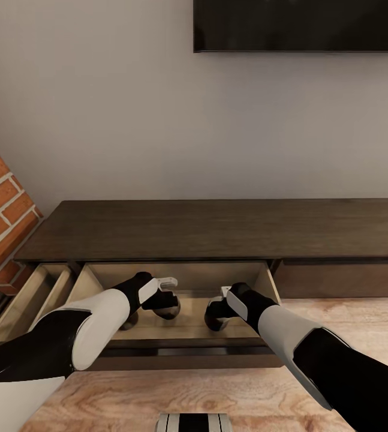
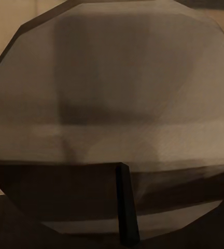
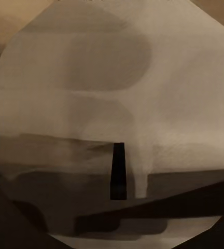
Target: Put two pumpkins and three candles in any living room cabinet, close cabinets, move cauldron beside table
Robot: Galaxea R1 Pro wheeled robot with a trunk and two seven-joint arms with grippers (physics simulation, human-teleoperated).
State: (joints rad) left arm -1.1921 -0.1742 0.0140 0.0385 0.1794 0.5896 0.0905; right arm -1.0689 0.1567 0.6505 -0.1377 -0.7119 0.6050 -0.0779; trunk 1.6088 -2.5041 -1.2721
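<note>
Cabinet [image 1: 217,231] drawer open; left hand [image 1: 168,309], right hand [image 1: 216,316] inside, grip state unclear; no readable writing.

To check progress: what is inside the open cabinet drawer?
Both arms reach into the drawer of the cabinet. Its pale floor shows; the left hand and right hand hide the rest. Dark round objects, likely candles, are visible.

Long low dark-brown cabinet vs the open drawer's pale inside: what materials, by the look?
Long low dark-brown cabinet: looks like dark-stained wood, matte, with faint lengthwise grain on its top. Open drawer's pale inside: seemingly unfinished light wood or board, flat tan, no visible grain.
</note>
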